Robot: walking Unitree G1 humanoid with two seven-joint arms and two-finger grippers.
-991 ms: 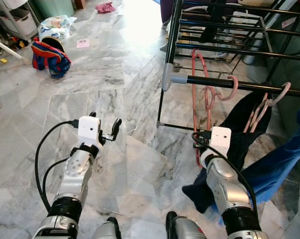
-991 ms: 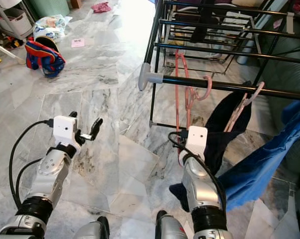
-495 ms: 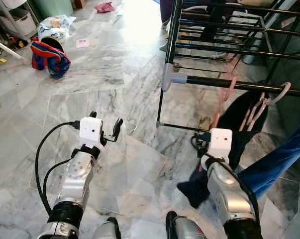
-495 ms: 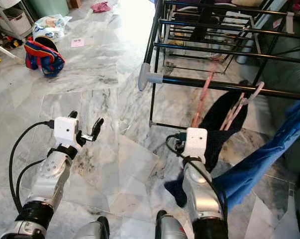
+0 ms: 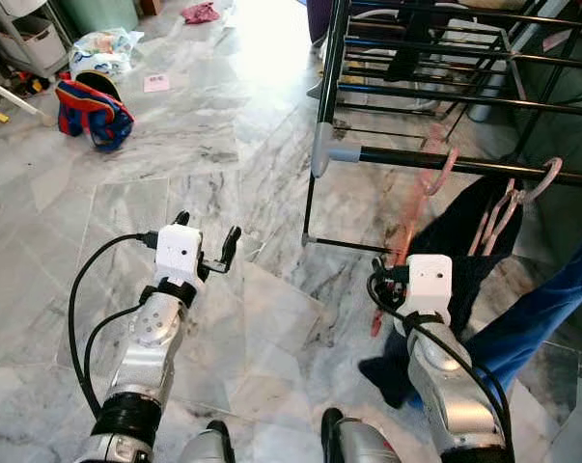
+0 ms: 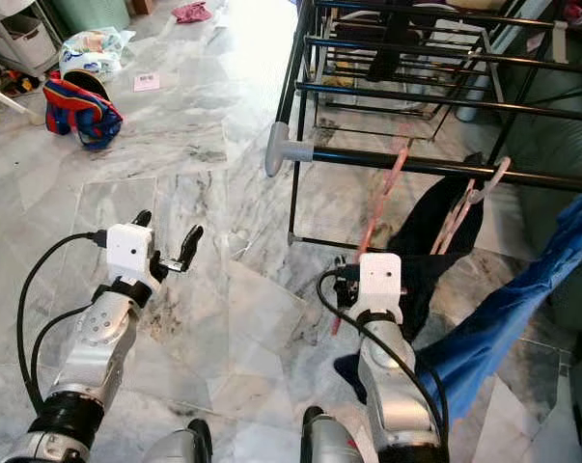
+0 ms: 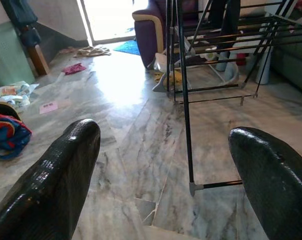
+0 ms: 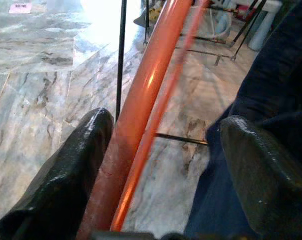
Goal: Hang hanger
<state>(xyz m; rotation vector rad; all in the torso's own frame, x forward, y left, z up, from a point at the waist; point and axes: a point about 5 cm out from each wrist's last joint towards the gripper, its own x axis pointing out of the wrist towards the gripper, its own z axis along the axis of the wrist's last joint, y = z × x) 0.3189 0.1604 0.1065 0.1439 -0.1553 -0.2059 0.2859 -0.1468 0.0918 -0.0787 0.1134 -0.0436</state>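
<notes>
right tool with a pink hanger, just below the rack's front rail

the right tool (image 8: 156, 165) at lower right of the frame has its fingers spread, the pink plastic hanger (image 8: 135, 110) lying against one finger and not visibly clamped. the hanger's long axis slants up and away from the tool, its hook (image 5: 443, 166) touching or just beside the black metal front rail (image 5: 464, 164) of the drying rack, so this arm is nearer. the left tool (image 5: 206, 241), open and empty, hovers over the marble floor (image 5: 223, 125) at centre left.
</notes>
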